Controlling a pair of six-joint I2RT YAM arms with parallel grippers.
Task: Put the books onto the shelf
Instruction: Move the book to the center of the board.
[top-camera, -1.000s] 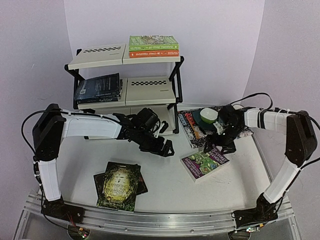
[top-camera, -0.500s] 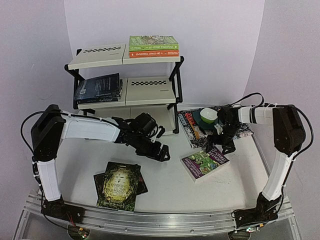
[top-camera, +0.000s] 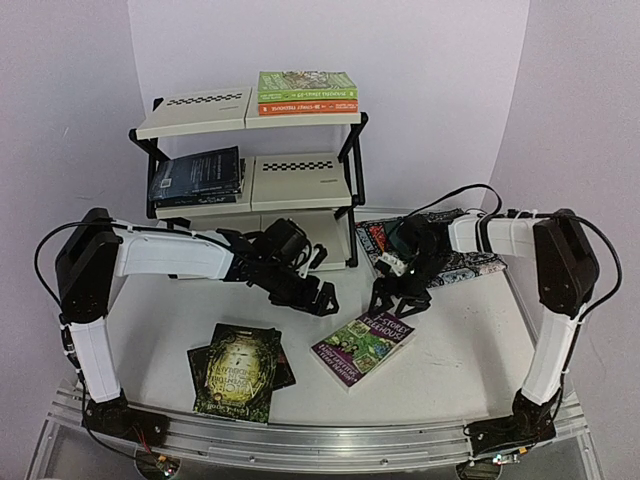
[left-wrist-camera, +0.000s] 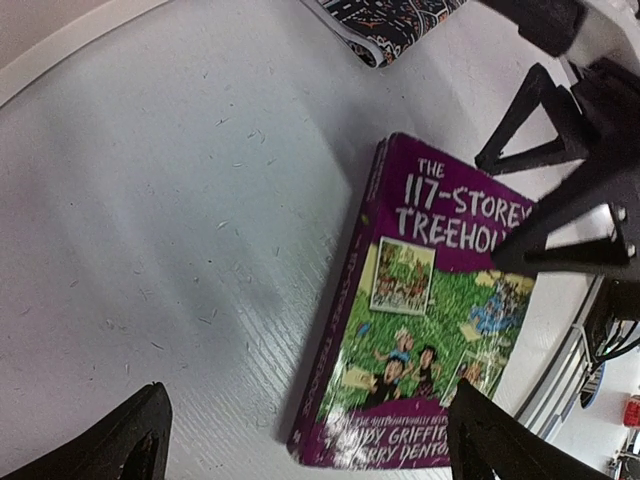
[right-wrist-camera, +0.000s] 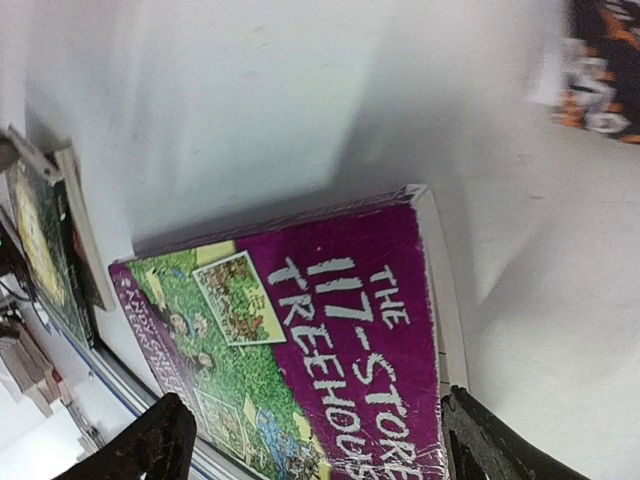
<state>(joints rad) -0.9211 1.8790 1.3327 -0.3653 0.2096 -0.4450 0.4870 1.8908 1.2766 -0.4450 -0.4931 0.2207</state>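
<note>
Books (top-camera: 362, 346), three flat on table (top-camera: 450, 340), two stacked atop shelf (top-camera: 195, 117)

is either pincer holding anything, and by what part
Nothing held: left pincer hangs open and empty; right pincer is open over the purple book's title end.

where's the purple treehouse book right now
In the top view the purple book lies flat on the table, right of centre, between the dark green-gold books and the right end effector.
</note>
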